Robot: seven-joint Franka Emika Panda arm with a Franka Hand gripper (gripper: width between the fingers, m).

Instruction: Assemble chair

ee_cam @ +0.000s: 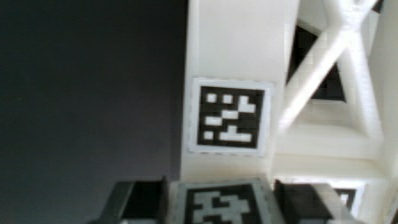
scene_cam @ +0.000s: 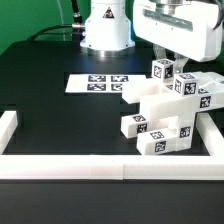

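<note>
The chair is a cluster of chunky white tagged parts, partly joined, at the exterior view's right against the border wall. My gripper comes down from above onto its top. It is shut on a small white tagged part that stands upright on the cluster. In the wrist view the gripper has its dark fingers on either side of that tagged part. Beyond it runs a long white bar with a tag, beside an open frame with a slanted strut.
A low white border wall runs along the front, with short sides at the left and right. The marker board lies flat on the black table behind the parts. The arm's white base stands at the back.
</note>
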